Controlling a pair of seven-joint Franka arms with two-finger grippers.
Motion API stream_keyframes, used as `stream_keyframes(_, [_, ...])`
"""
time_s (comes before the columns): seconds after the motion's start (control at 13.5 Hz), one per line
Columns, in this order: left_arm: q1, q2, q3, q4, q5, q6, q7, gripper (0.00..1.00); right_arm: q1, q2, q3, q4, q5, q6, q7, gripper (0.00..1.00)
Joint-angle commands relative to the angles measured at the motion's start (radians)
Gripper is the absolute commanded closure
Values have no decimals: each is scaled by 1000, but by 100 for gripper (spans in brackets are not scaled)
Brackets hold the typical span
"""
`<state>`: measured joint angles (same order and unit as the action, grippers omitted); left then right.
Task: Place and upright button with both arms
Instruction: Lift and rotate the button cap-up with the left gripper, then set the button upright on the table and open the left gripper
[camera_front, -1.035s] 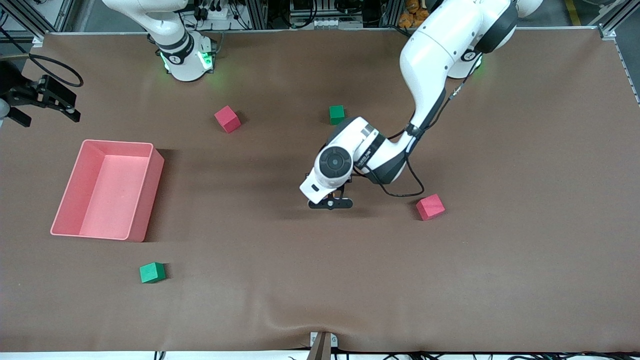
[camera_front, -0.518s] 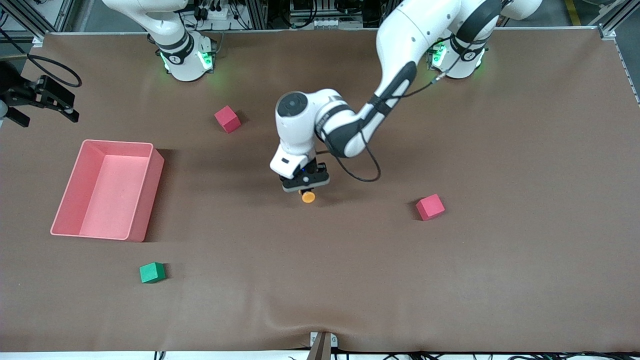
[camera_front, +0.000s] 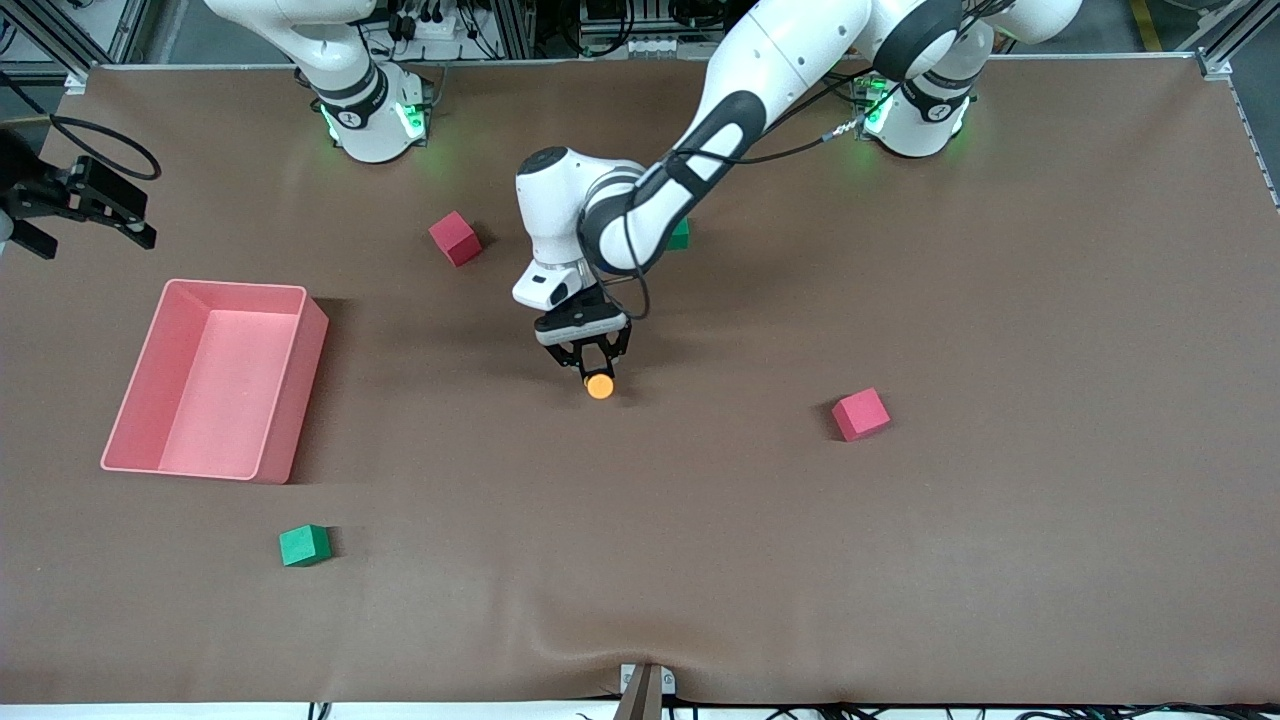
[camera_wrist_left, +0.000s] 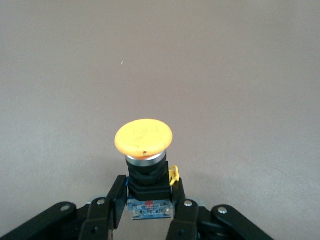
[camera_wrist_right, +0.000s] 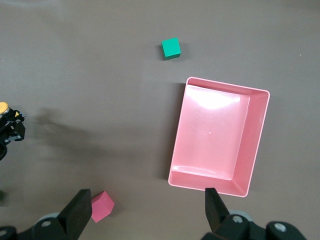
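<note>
The button (camera_front: 600, 386) has a round orange cap on a short black body with a small blue board at its base. My left gripper (camera_front: 597, 368) is shut on that black body and holds it over the middle of the table. In the left wrist view the cap (camera_wrist_left: 144, 136) points away from the left gripper (camera_wrist_left: 149, 189), whose fingers (camera_wrist_left: 118, 192) press the body from both sides. My right gripper (camera_front: 92, 205) hangs open and empty at the right arm's end of the table. In the right wrist view the right gripper (camera_wrist_right: 147, 200) is above the mat.
A pink bin (camera_front: 235, 287) stands at the right arm's end, also seen in the right wrist view (camera_wrist_right: 225, 85). Red cubes (camera_front: 455, 238) (camera_front: 861, 414) and green cubes (camera_front: 304, 545) (camera_front: 680, 235) lie scattered. The left arm partly covers one green cube.
The left arm has swung toward the right arm's end of the table and turned its wrist, carrying the button along. The orange cap now shows beyond the fingers. The right arm has barely moved.
</note>
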<state>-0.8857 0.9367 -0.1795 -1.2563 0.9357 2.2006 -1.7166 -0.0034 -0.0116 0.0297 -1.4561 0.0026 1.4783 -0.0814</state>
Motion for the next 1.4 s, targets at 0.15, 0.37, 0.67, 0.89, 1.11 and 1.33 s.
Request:
stream_keyframes(0.15, [-38,45,15,-2,336,16,-214,100,-15,16,12,33,-12,-19,-11,0])
stream_keyframes(0.37, [-53,80,17,-2,475,18,-251,100,-15,16,10,31,-12,-19,-12,0])
stream_keyframes(0.67, [-53,119,15,-2,673,39,-425,100,-17,16,10,29,-10,-19,-11,0])
stream_keyframes(0.89, [-52,140,15,-2,715,39,-429,100,-18,16,10,28,-10,-19,-11,0])
stream_keyframes(1.11, [-52,160,15,-3,715,39,-428,100,-20,16,10,26,-10,-21,-11,0])
stream_keyframes(1.33, [-53,157,15,-12,710,39,-422,6,-21,16,10,26,-10,-19,-11,0])
